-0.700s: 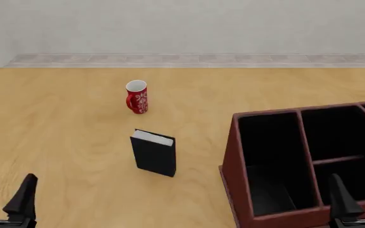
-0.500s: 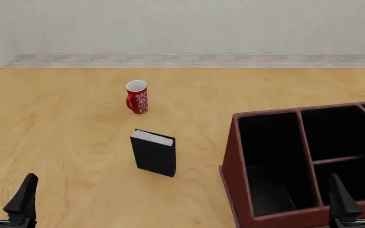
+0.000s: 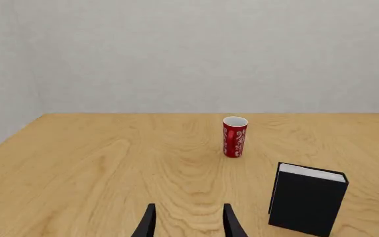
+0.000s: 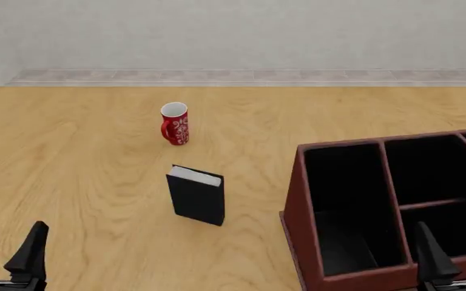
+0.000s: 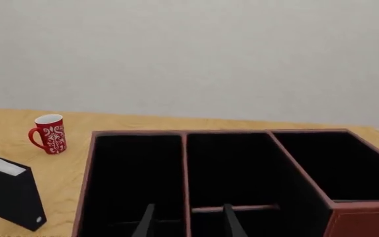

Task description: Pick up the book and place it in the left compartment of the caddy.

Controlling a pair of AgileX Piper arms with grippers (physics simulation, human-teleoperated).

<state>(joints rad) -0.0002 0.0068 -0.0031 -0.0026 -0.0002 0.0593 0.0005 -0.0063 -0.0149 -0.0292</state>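
Observation:
The black book [image 4: 196,195] stands upright on the table, white page edges on top, a short way in front of the red mug [image 4: 175,123]. To its right sits the red-brown caddy [image 4: 298,209], and its long left compartment [image 4: 342,200] holds nothing. My left gripper [image 4: 8,237] is open at the near left, well short of the book [image 3: 308,205]. My right gripper [image 4: 451,233] hangs open over the caddy's near edge. The right wrist view shows the left compartment [image 5: 133,173] and the book [image 5: 12,197] beside the caddy [image 5: 364,217].
The mug [image 3: 234,137] stands beyond the book, handle turned sideways. A crossbar [image 5: 232,208] splits the caddy's middle section. A wall with a pale baseboard [image 4: 241,76] closes the far table edge. Bare wood lies between the left gripper [image 3: 188,210] and the book.
The right gripper has edged slightly to the left over the caddy's near edge. The left gripper, book and mug have not moved.

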